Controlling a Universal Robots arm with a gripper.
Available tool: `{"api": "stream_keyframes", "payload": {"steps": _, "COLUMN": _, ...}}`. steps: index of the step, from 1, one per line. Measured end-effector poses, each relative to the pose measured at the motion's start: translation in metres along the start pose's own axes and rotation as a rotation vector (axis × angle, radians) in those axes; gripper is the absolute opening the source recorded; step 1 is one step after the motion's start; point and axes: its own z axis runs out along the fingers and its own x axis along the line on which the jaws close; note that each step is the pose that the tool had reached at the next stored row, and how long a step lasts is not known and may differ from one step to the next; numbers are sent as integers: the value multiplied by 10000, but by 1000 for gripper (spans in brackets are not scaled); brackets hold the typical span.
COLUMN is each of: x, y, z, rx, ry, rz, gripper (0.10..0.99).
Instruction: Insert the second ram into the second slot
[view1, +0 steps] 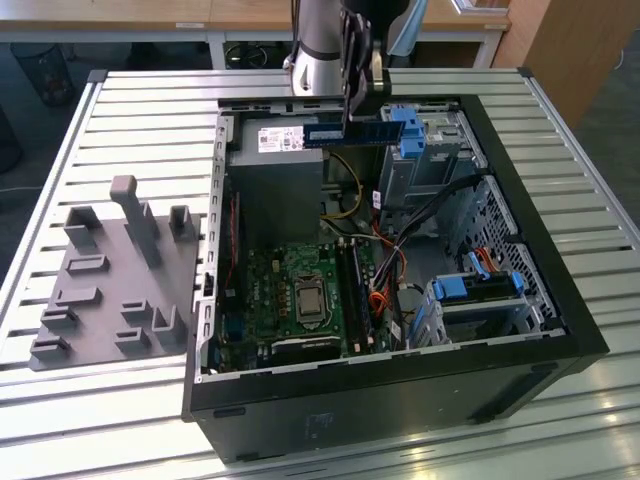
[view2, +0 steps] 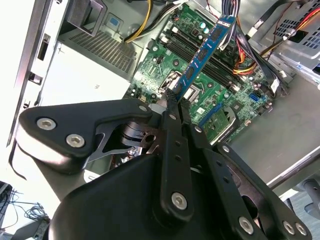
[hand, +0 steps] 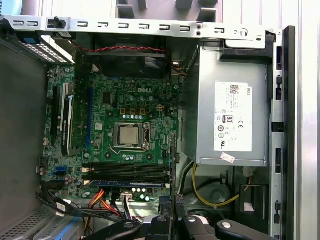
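The gripper (view2: 175, 100) is clamped narrow on the ram (view2: 207, 50), holding it in the air above the gap beside the power supply (view1: 275, 190) in the open case (view1: 400, 400). The motherboard (hand: 125, 135), with its slots (hand: 127, 171), lies beside the power supply, as do yellow cables (hand: 210, 195) and blue drive clips (view1: 410, 130). In the exterior view the ram stands on edge, its long axis level from the power supply's right edge to the blue clips.

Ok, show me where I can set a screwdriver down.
Bare table slats at the exterior view's right of the computer case, and around the grey fixture. Inside the case, cables crowd the drive bays.
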Motion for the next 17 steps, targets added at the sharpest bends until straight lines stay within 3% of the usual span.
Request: {"api": "stream_keyframes", "payload": {"steps": 17, "x": 46, "y": 1, "z": -1, "rx": 0, "ry": 0, "rz": 1, "gripper": 137}}
